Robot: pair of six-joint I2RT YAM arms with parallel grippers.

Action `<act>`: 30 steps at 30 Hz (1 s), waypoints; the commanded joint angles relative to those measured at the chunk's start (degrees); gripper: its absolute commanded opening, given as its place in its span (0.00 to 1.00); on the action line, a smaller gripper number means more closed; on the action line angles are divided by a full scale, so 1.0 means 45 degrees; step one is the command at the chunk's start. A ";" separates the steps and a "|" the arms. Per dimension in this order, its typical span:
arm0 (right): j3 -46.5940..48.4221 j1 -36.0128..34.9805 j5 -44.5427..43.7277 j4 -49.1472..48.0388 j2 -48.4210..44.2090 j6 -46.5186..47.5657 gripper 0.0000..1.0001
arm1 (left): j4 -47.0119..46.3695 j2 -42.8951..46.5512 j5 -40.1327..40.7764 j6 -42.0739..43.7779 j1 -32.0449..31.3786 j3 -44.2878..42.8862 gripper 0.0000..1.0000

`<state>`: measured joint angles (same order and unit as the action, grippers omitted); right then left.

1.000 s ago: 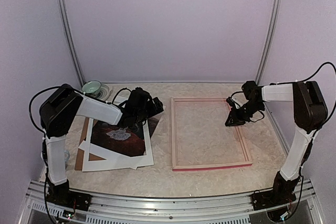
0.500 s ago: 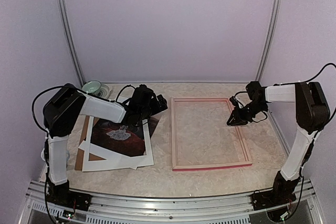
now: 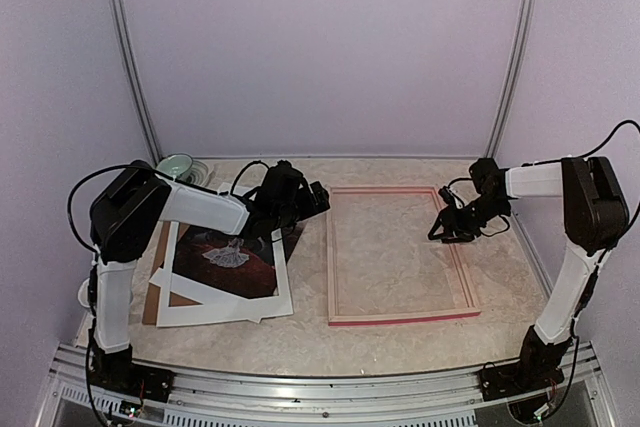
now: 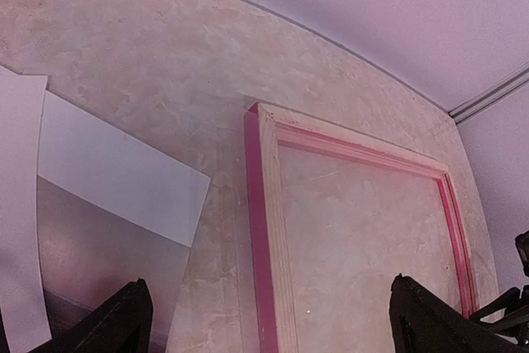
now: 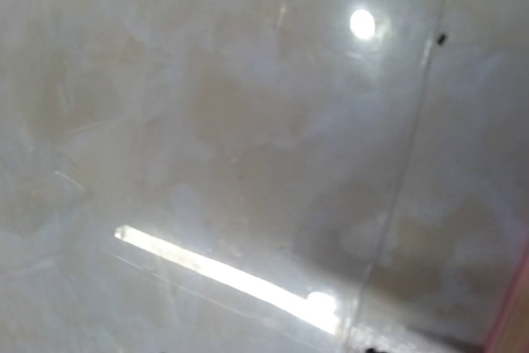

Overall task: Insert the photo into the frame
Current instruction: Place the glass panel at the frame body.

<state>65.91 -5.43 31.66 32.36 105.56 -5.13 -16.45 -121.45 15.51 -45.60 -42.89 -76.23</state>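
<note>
Top external view gives us the pale marbled table (image 3: 300, 342) across the lower half of the picture. On it, centre-right, the frame (image 3: 400, 316) lies flat, pale wood upward with a pink near edge. Only a table-coloured surface shows inside its rails.

At the left we see the white mat (image 3: 215, 309) lying askew over a brown backing board (image 3: 152, 292). The photo (image 3: 248, 269) rests dark face up on that pile, apart from the frame.

The left gripper (image 3: 318, 197) hovers by the photo's upper right corner, between pile and frame. In the left wrist view its fingers (image 4: 124, 324) stand spread wide with nothing between them.

The right gripper (image 3: 441, 230) sits low at the frame's right rail. Its own camera gives us only glare on a glossy surface, so we cannot tell how far it is open or whether it holds anything.

A small green bowl (image 3: 175, 165) sits at the far left.
</note>
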 commanded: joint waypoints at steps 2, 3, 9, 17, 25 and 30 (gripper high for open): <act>-0.0300 0.0152 -0.0402 -0.0202 -0.0321 -0.0379 0.56 | 0.0043 0.0447 -0.0145 0.0258 -0.0236 0.0006 0.99; -0.0336 0.0152 -0.0437 -0.0236 -0.0314 -0.0398 0.57 | 0.0042 0.0539 -0.0145 0.0299 -0.0310 0.0006 0.99; -0.0462 0.0152 -0.0573 -0.0472 -0.0392 -0.0635 0.62 | 0.0022 0.0957 -0.0523 0.0339 -0.0683 -0.0046 0.99; -0.0629 0.0162 -0.0534 -0.0843 -0.0355 -0.0898 0.65 | 0.0026 0.0936 -0.1186 0.0352 -0.0856 -0.0125 0.99; -0.0587 0.0152 -0.0805 -0.0835 -0.0525 -0.1078 0.69 | 0.0025 0.0119 -0.2112 0.0227 -0.0859 -0.0536 0.99; -0.0585 0.0153 -0.0922 -0.0893 -0.0586 -0.1261 0.71 | 0.0228 -0.0354 -0.2444 0.0253 -0.0859 -0.0917 0.99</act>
<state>63.68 -5.43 29.26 28.82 104.99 -10.00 -16.14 -120.53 6.76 -44.73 -46.54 -78.17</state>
